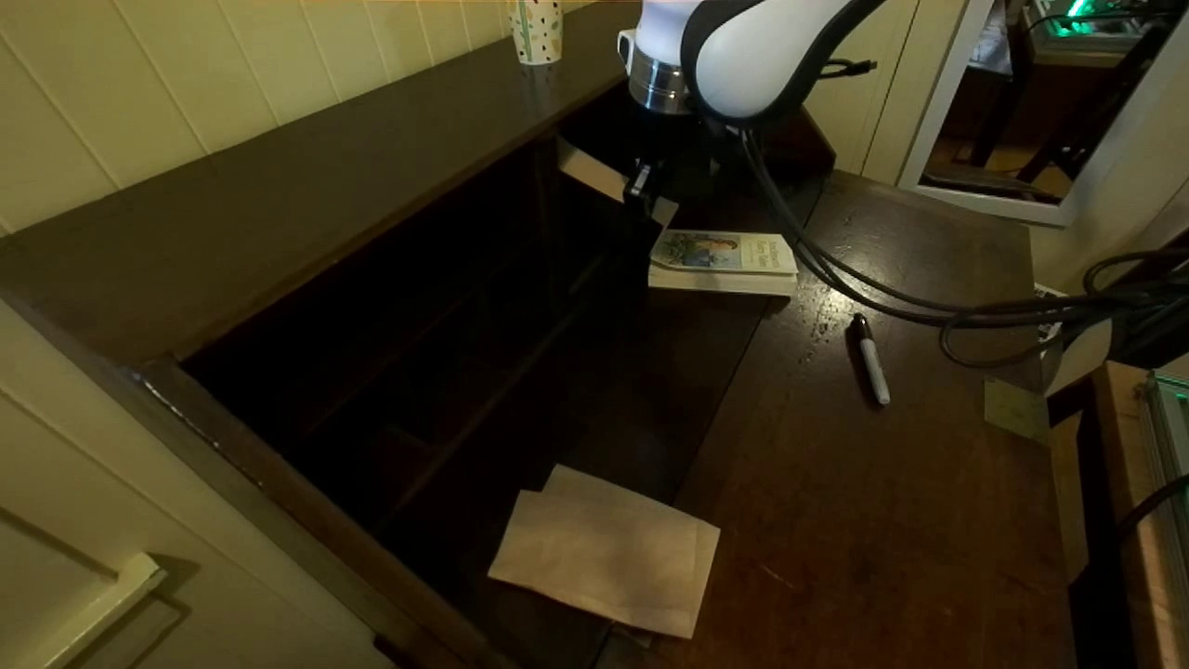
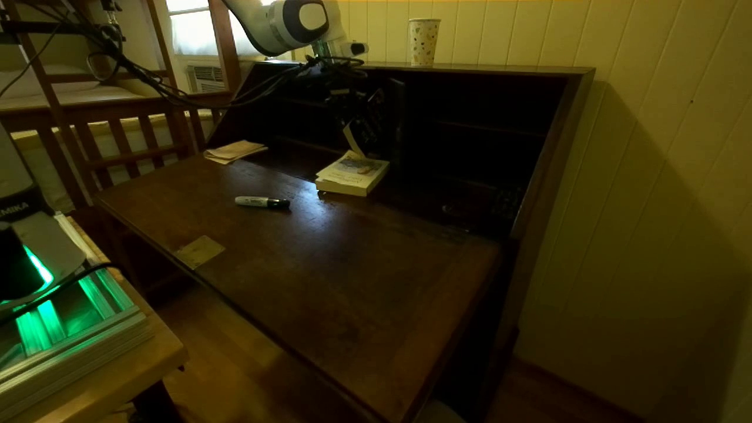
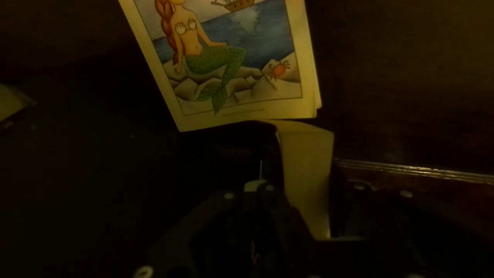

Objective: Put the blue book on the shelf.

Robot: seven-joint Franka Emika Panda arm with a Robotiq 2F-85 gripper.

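The blue book is held tilted in my gripper, in front of the shelf's open cubbies. Its pale page edges (image 1: 593, 175) show on both sides of the gripper (image 1: 640, 181) in an exterior view; its dark cover with small light marks (image 2: 375, 114) shows in an exterior view. In the wrist view my gripper (image 3: 305, 181) is shut on the book, with the page edges (image 3: 307, 154) between the dark fingers. The shelf shows its top board (image 1: 325, 177) and a dark divided inside, also in an exterior view (image 2: 487, 126). The cubby behind the book is too dark to make out.
A thick white book with a mermaid picture (image 1: 725, 253) lies just below the held book, also in the wrist view (image 3: 235, 77). A marker (image 1: 871, 360) and paper sheets (image 1: 608, 548) lie on the board. A cup (image 1: 537, 32) stands on the shelf top. Cables (image 1: 864, 288) hang from the arm.
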